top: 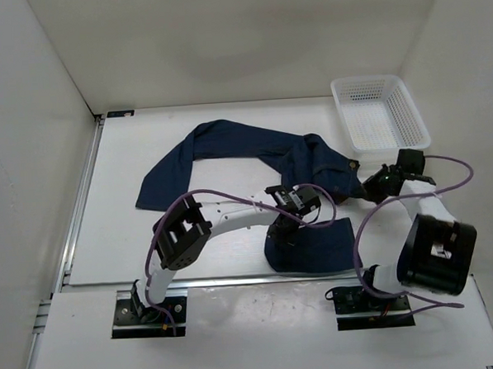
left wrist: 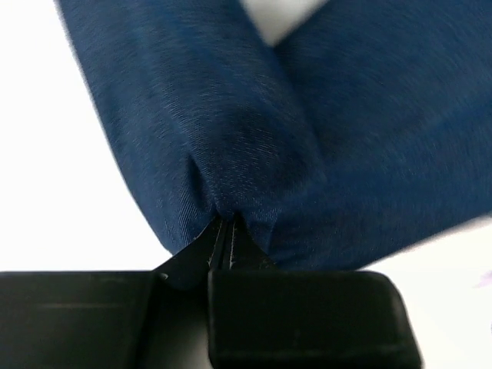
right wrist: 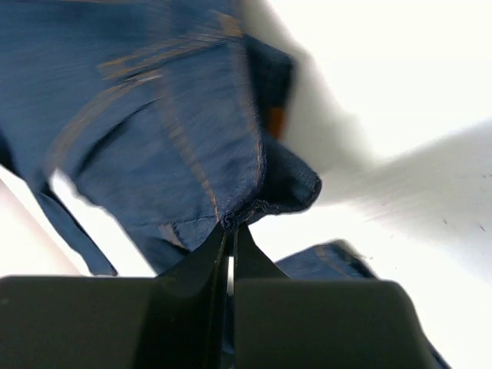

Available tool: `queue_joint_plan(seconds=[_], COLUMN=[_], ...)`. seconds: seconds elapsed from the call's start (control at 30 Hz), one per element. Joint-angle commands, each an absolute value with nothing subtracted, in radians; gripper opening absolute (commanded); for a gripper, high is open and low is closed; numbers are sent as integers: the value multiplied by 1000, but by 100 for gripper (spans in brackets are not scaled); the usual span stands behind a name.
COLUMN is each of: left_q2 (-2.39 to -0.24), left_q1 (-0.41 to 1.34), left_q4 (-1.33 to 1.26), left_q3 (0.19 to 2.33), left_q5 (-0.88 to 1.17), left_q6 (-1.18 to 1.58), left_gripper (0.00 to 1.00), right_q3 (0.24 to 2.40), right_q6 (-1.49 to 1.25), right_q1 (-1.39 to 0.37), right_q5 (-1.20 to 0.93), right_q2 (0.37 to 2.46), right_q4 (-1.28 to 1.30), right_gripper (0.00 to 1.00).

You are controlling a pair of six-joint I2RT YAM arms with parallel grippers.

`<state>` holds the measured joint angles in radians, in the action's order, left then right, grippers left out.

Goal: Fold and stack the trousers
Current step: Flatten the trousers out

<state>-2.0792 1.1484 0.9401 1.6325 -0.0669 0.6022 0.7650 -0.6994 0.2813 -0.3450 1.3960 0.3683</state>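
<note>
Pinching the trousers (top: 228, 148) mid-frame, left gripper (left wrist: 227, 231) clamps a leg fold; right gripper (right wrist: 231, 224) nips the waist edge, likely readying a two-handed lift.

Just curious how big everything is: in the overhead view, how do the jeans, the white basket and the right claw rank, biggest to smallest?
1. jeans, sprawled wide, clearly largest.
2. white basket.
3. right claw, pinched shut on the jeans, clearly smallest.

White walls (top: 222, 37) enclose a white table (top: 125, 240) under soft, even light
</note>
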Motion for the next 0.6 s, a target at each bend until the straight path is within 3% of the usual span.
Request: queue_joint_plan(seconds=[0.0, 0.17, 0.3, 0.4, 0.57], left_q2=[-1942, -1819, -1836, -1873, -1644], left_q1=[1082, 867, 622, 493, 370], left_q4=[988, 1093, 1216, 1352, 1327], left_q3=[1617, 1707, 2058, 2497, 2291], left_q5=[-202, -278, -240, -221, -198], left_q6=[589, 462, 370, 325, 359], left_gripper=[10, 10, 10, 10, 10], right_q3=[894, 1053, 1294, 1438, 1485], right_q6=[-680, -719, -779, -779, -693], right_q1=[285, 285, 247, 247, 256], right_q5=[-261, -284, -325, -282, -189], right_q2=[1246, 1180, 1264, 1263, 1120], right_q4=[431, 453, 453, 520, 612], right_gripper=[0, 0, 0, 0, 0])
